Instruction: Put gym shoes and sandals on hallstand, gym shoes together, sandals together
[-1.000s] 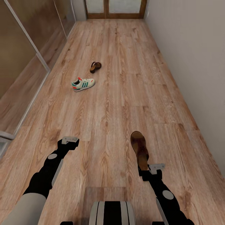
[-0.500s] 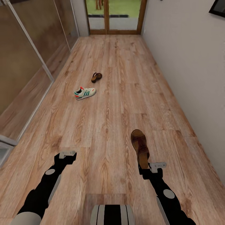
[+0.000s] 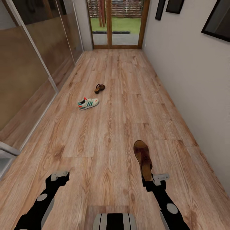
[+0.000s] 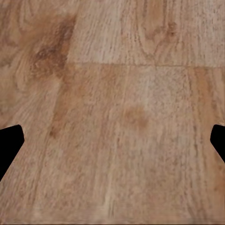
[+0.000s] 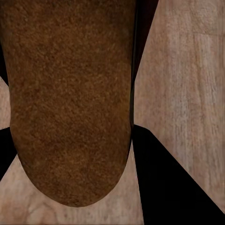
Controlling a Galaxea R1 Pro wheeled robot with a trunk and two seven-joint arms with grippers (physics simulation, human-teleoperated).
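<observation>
A brown sandal sticks forward from my right gripper, which is shut on its heel end above the corridor floor. Up close, its footbed lies between the dark fingers. A second sandal rests on the floor farther down the corridor. One white gym shoe with green stripes lies just in front of it, to its left. My left gripper hangs open over bare planks, with its fingertips wide apart. The hallstand is out of view.
A glazed wooden door closes the far end of the corridor. Glass panels line the left side. A white wall with dark picture frames runs along the right. My base shows at the bottom edge.
The head camera has tilted up, so the door and picture frames have come into view and everything sits lower in the picture. The sandal stays in my right gripper.
</observation>
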